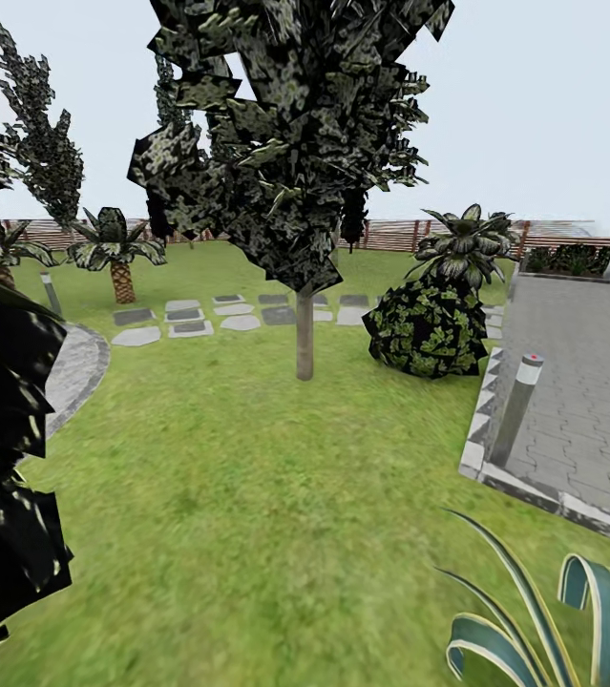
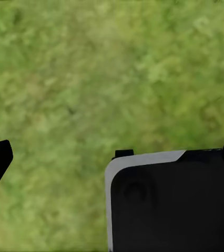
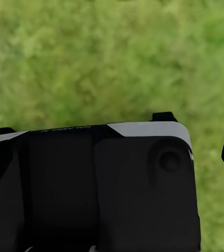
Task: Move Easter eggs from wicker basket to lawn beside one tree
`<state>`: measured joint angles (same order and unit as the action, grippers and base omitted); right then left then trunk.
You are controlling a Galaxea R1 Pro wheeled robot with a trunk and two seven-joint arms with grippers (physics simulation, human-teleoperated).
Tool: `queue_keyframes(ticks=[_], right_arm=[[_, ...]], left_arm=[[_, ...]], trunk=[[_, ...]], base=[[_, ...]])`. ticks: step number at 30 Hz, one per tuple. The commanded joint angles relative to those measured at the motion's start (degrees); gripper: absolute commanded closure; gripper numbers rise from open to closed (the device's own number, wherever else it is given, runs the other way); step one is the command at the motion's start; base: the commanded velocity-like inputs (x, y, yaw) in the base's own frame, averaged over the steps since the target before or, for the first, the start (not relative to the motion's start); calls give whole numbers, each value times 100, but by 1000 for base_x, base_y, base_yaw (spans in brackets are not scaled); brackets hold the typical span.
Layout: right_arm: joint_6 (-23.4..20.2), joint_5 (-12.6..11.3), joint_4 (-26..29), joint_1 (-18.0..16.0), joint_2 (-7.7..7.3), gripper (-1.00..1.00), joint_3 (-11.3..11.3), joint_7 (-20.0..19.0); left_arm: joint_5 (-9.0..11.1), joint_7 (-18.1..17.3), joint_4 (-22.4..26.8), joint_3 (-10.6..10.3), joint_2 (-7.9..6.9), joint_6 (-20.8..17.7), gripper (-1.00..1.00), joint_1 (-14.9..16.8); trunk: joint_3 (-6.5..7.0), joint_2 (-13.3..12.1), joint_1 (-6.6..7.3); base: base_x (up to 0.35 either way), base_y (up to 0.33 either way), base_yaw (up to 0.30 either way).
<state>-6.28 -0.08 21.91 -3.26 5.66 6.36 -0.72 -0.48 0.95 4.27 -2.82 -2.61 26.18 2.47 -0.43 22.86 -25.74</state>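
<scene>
a: we're on the lawn (image 1: 247, 496), facing a dark thin-stemmed tree (image 1: 303, 191), a bush (image 1: 429, 329) and grey paving (image 1: 581, 382); no basket or eggs in sight.

b: then we should turn slowly and scan for the basket first.

a: our left end effector (image 2: 112, 157) fingers look spread over grass; the right we cannot tell. no writing is legible.

Things cut off or hard to see

A big dark leafy shape (image 1: 4, 448) runs off the left edge of the head view, and a striped plant (image 1: 543, 620) is cut at the bottom. The left gripper (image 2: 112, 157) shows just two dark finger bits at the picture's sides, so its grip is unclear. The grass (image 3: 107, 58) looks blurry.
</scene>
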Motion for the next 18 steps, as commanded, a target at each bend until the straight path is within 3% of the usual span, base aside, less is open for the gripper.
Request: queue_keyframes(ticks=[1,18], right_arm=[[-32,-1,13,0,5,-100,32,-8],[-31,-1,10,0,5,-100,32,-8]], left_arm=[[-4,10,-5,-26,0,18,-100,4],[-4,10,-5,-26,-2,18,-100,1]], trunk=[[-5,6,-4],[-5,6,-4]], base=[[172,-1,0],[243,0,0]])
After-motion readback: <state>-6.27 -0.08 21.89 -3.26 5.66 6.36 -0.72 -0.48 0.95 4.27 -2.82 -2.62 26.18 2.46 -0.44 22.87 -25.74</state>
